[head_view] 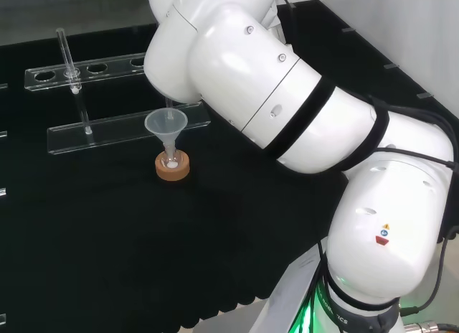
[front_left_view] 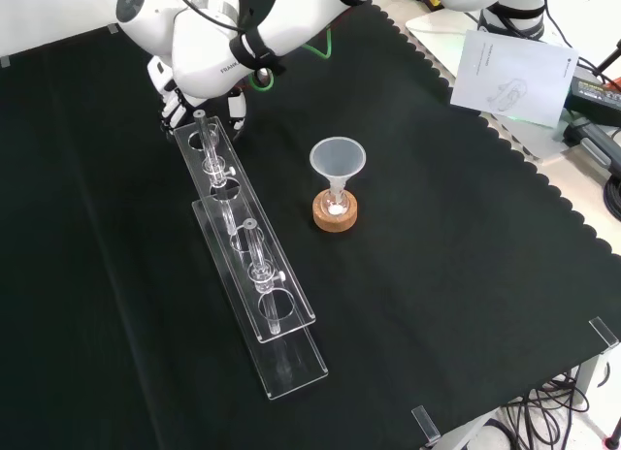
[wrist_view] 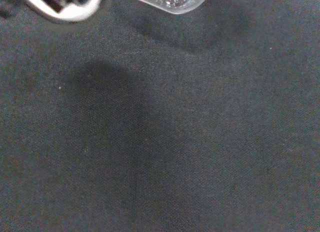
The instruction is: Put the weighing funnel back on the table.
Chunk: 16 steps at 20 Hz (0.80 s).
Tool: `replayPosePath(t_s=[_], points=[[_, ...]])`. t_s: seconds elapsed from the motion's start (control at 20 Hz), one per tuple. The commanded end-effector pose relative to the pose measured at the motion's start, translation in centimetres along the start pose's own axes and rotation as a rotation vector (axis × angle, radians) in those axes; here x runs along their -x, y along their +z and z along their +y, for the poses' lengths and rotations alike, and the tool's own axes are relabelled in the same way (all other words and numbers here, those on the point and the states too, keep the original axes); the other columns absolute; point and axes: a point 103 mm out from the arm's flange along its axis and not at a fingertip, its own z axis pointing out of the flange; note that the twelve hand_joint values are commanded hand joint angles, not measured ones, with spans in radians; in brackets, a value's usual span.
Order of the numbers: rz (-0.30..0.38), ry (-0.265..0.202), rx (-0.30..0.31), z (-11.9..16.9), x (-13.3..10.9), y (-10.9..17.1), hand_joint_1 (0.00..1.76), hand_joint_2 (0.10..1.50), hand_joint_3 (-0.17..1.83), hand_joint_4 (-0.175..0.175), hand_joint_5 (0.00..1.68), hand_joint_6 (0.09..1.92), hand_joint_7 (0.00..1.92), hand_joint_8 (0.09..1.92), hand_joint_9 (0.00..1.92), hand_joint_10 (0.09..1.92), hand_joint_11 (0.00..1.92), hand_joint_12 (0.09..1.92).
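The robot hand [front_left_view: 172,99] is largely hidden. In the front view it hangs at the far end of a long clear rack [front_left_view: 254,293], with the arm's white wrist link covering its palm. Only finger ends show, pointing down toward the black-clothed counter [front_left_view: 446,275] on either side of the rack's end. Whether those fingers are closed on anything or hang slack cannot be told. In the head view the arm's big links stand in front of the place where it works.

The wrist view looks at the cloth from close by. A blurred white part of the robot hand sits at one edge. Beside it is a rounded clear piece flecked with pale specks, probably the weighing funnel [wrist_view: 170,1]. The frame's edge cuts it off, so only one curved end is seen, with a soft shadow on the cloth just under it. That puts it low over the counter or on it, but contact cannot be judged. Its stem is out of frame, so its long axis and the way it points cannot be made out.

Near the middle of the counter, the big funnel [front_left_view: 337,160] stands mouth up, stem in a small flask on a cork ring [front_left_view: 336,215], well apart from the robot hand.
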Motion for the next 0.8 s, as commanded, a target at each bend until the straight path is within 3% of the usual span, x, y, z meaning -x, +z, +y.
replayPosePath(t_s=[0.05, 0.8], points=[[0.033, -0.009, 0.071, -2.3, 0.8, -2.3, 0.74, 0.6, 0.45, -0.029, 0.28, 0.16, 0.1, 0.66, 0.38, 0.65, 0.32, 1.34], [0.031, 0.019, 0.154, -10.4, 0.6, -8.4, 0.72, 0.62, 0.4, -0.027, 0.32, 0.09, 0.14, 0.66, 0.39, 0.66, 0.31, 1.34]])
